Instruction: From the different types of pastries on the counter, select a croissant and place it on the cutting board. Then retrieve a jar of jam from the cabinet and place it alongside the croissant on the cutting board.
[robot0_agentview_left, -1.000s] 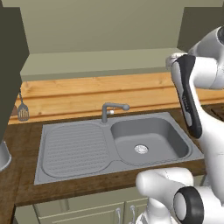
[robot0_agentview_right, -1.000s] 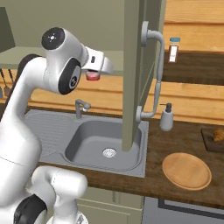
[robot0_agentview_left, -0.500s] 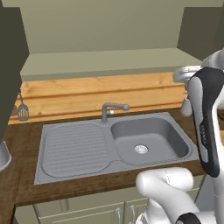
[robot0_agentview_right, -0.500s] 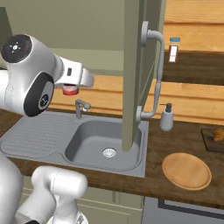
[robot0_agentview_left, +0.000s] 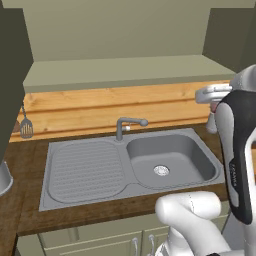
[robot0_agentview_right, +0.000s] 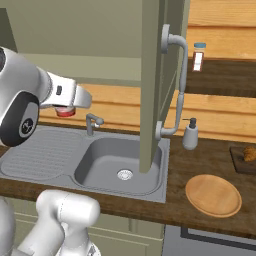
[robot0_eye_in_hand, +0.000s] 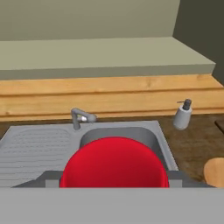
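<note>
Carrying the jar of jam (robot0_eye_in_hand: 114, 162), the gripper (robot0_agentview_right: 67, 111) is clamped on it, the red top large at the bottom of the hand view, above the sink (robot0_agentview_right: 120, 160). Beyond stands the open cabinet door (robot0_agentview_right: 152, 85), between the arm and the soap dispenser (robot0_agentview_right: 189, 134) and round plate (robot0_agentview_right: 213, 195). Farthest right, the croissant (robot0_agentview_right: 249, 153) sits on the cutting board (robot0_agentview_right: 239, 161). Likely hazards: clipping the door or dispenser in transit, or nudging the croissant when setting down.
</note>
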